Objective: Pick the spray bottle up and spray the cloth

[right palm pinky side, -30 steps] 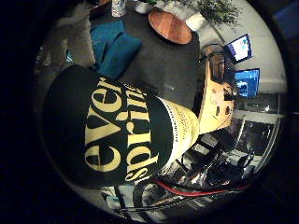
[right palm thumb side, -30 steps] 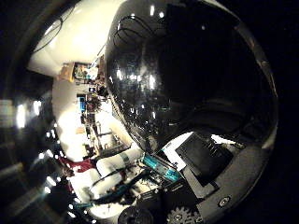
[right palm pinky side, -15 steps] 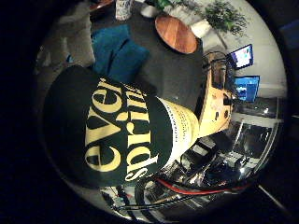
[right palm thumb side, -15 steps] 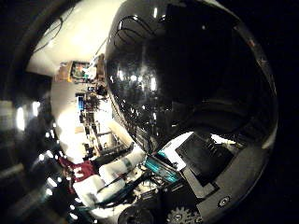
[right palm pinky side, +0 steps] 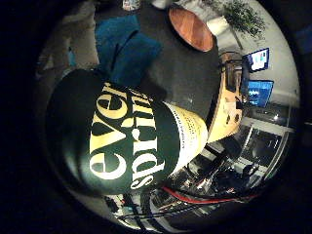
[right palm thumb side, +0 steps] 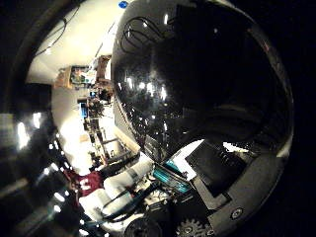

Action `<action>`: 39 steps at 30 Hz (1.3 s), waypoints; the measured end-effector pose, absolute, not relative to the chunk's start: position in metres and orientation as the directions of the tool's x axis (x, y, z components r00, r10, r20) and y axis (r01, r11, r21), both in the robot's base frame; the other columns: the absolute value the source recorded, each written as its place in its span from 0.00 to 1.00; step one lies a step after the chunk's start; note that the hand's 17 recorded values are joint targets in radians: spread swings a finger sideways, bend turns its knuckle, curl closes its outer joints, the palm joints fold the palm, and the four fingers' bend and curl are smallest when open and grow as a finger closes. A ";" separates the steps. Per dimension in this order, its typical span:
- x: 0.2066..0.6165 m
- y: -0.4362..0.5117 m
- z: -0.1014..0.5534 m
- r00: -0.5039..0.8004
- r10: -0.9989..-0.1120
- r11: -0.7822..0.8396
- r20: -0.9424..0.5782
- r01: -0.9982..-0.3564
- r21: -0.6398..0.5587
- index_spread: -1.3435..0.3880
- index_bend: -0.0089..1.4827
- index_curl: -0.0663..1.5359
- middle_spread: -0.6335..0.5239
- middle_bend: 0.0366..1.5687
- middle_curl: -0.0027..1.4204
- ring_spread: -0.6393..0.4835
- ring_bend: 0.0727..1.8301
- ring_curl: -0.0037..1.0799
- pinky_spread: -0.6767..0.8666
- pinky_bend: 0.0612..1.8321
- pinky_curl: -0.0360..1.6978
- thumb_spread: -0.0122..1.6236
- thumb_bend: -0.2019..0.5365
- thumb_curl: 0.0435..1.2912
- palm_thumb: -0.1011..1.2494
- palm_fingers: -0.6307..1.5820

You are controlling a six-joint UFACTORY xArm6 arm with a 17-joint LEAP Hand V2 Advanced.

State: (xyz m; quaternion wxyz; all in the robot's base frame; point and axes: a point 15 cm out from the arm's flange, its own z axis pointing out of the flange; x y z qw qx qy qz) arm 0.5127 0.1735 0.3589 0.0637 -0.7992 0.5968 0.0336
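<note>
Little finger side view: dark spray bottle (right palm pinky side: 126, 141) fills frame, close against palm, above black table (right palm pinky side: 187, 80); blue cloth (right palm pinky side: 124, 48) on table beyond bottle, wooden disc (right palm pinky side: 191, 28) farther.
Thumb side view: glossy bottle body looms close; hand (right palm thumb side: 207, 217) parts at edge, finger grip cannot tell.

One dark spray bottle (right palm pinky side: 126, 141), close against the palm; one blue cloth (right palm pinky side: 124, 48) on one dark round table (right palm pinky side: 187, 80); one round wooden board (right palm pinky side: 191, 28) on that table; two lit screens (right palm pinky side: 258, 75) beyond it; one potted plant (right palm pinky side: 243, 17), perhaps more hidden at the edge
</note>
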 end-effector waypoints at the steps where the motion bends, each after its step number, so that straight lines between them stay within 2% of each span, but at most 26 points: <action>1: 0.511 0.173 0.365 0.289 -0.949 -0.281 -0.129 -0.957 -0.072 0.60 0.79 0.71 0.26 0.76 0.87 0.30 0.76 0.92 0.36 0.65 0.89 0.47 0.25 0.64 0.85 0.66; 7: 0.509 0.174 0.369 0.290 -0.948 -0.282 -0.129 -0.957 -0.074 0.60 0.79 0.71 0.26 0.76 0.87 0.29 0.76 0.92 0.36 0.65 0.89 0.47 0.25 0.65 0.85 0.66; 21: 0.514 0.189 0.332 0.292 -0.947 -0.291 -0.132 -0.956 -0.023 0.60 0.78 0.71 0.26 0.75 0.87 0.29 0.75 0.93 0.35 0.64 0.90 0.47 0.25 0.64 0.84 0.67; 29: 0.516 0.203 0.360 0.314 -0.933 -0.300 -0.178 -0.949 -0.101 0.60 0.78 0.71 0.26 0.75 0.88 0.29 0.75 0.93 0.35 0.64 0.90 0.48 0.25 0.64 0.82 0.67; 35: 0.514 0.241 0.395 0.331 -0.891 -0.282 -0.311 -0.940 -0.193 0.60 0.77 0.72 0.26 0.75 0.88 0.29 0.75 0.93 0.35 0.64 0.90 0.49 0.25 0.64 0.82 0.67; 39: 0.509 0.275 0.418 0.379 -0.823 -0.293 -0.423 -0.921 -0.255 0.60 0.77 0.72 0.25 0.75 0.88 0.29 0.75 0.93 0.35 0.64 0.90 0.49 0.25 0.64 0.81 0.67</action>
